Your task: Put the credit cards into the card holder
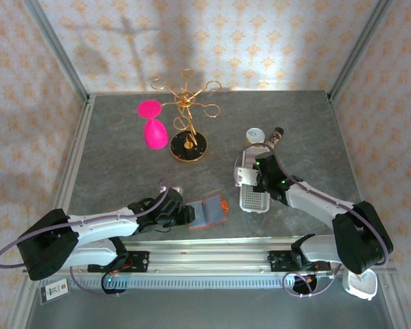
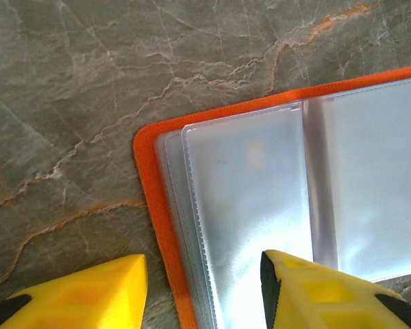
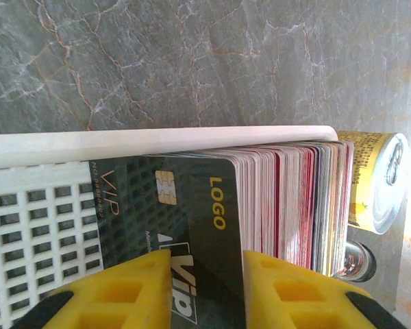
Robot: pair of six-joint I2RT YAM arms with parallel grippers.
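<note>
Straddling a dark card, right pincer shows unclear grip; left pincer apart over card holder; can beside tray.

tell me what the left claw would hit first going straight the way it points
Probably the open card holder: its orange edge and clear pocket lie ahead of the left claw, between its tips. Depth is unclear.

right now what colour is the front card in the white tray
The front card is black with gold lettering, clearest in the right wrist view.
</note>
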